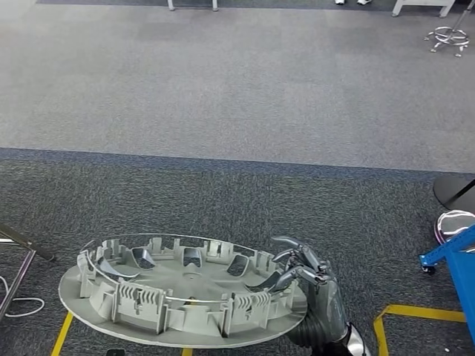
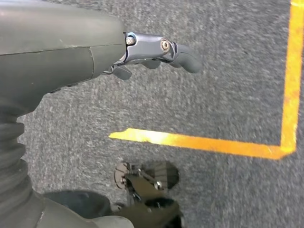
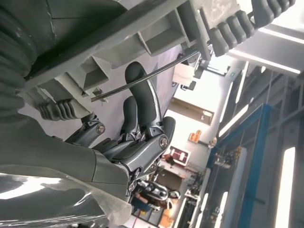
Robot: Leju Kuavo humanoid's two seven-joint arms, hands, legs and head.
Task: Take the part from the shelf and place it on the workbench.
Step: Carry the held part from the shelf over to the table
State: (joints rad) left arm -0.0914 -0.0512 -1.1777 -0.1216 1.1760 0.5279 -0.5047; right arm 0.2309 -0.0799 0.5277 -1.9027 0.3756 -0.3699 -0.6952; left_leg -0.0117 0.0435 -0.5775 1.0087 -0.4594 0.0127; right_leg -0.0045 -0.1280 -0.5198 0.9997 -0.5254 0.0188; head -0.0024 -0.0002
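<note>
Part: round grey plastic wheel cover point(image 1: 185, 297), inner side up with clips and a wire ring showing, carried nearly flat and low in front of the robot, above dark carpet.
Right hand: right hand point(image 1: 311, 285) grips the cover's rim on the robot's right, fingers point(image 3: 143, 102) curled over the edge and around the wire ring.
Left hand: left hand point(image 2: 157, 50) hangs by the side over the floor, holding nothing; I cannot tell whether its fingers are apart or curled.
Step, as judged: carrying toward the workbench; a one-sided hold could let the cover sag, so level, slow walking seems wise.
Floor: yellow tape lines point(image 1: 417, 313) just ahead.
Obstacles: blue frame point(image 1: 456, 256) and a round base point(image 1: 453, 191) to the right; metal bar point(image 1: 25, 245) to the left.
Far: paler carpet point(image 1: 235, 81), table legs.
</note>
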